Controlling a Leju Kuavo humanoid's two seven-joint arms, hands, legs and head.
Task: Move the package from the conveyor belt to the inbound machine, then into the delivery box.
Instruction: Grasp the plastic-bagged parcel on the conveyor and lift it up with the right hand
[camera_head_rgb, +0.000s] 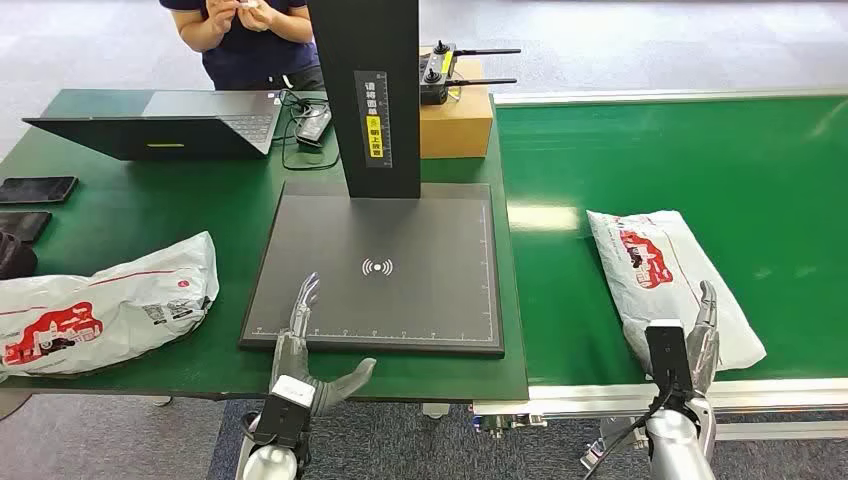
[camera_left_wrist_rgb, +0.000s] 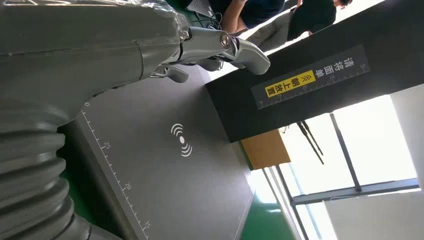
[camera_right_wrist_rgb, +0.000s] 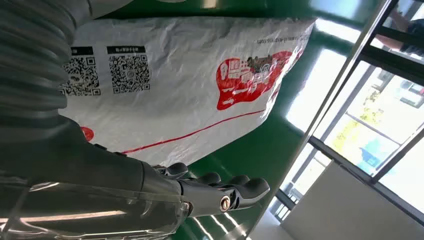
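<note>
A white package (camera_head_rgb: 650, 265) with red print lies on the green conveyor belt (camera_head_rgb: 700, 160) at the right. My right hand (camera_head_rgb: 700, 335) is at the package's near end, fingers straight and apart, holding nothing. The right wrist view shows the package (camera_right_wrist_rgb: 190, 80) close beside that hand (camera_right_wrist_rgb: 150, 190). The inbound machine's dark plate (camera_head_rgb: 400, 230) with a wireless mark lies in the middle, under a black column (camera_head_rgb: 365, 90). My left hand (camera_head_rgb: 305, 350) is open at the plate's front edge, fingers reaching over it. The left wrist view shows this hand (camera_left_wrist_rgb: 100, 50) above the plate (camera_left_wrist_rgb: 165, 170).
A second white package (camera_head_rgb: 100, 305) lies on the green table at the left. A laptop (camera_head_rgb: 170, 120), phones (camera_head_rgb: 35, 190) and a cardboard box (camera_head_rgb: 455, 125) carrying a remote controller stand behind. A person (camera_head_rgb: 250, 30) stands at the table's far side.
</note>
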